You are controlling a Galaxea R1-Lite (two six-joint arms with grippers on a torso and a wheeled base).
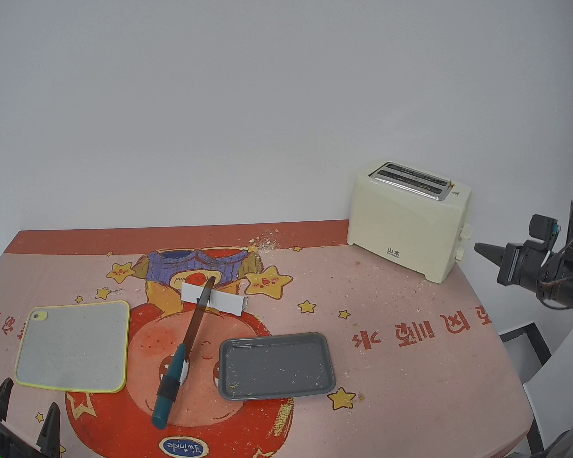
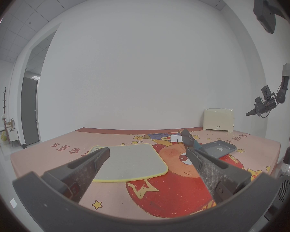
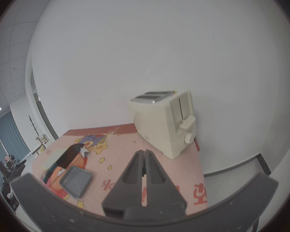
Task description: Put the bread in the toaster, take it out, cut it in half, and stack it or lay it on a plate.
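The bread is hidden; my guess is that it sits down inside the toaster [image 1: 409, 224], since the lever [image 3: 187, 123] on the toaster's end wall looks low in its track and the two slots on top show only dark metal. A small yellowish speck at the near end of one slot is too small to name.

The toaster stands in the upper right of the head view, at the far right corner of the table [image 1: 414, 364]. Its long axis runs from upper left down to lower right, with the lever end turned to the right edge of the frame.

The right gripper [image 1: 481, 247] hangs just off that end, beyond the table edge, level with the toaster's lower half. Its jaws are pressed together and its tip points at the lever side. It is by far the nearer arm, so any work on the lever or lifting of bread would likely fall to it.

Further out, crumbs lie scattered round the toaster. A grey plate [image 1: 277, 365] lies at lower centre. Just left of it is a knife [image 1: 183, 351], handle toward the bottom of the frame and blade propped on a white stand [image 1: 215, 299]. A cutting board [image 1: 73, 345] is at lower left. The left gripper [image 1: 25, 408] sits in the bottom left corner, jaws spread and holding nothing.
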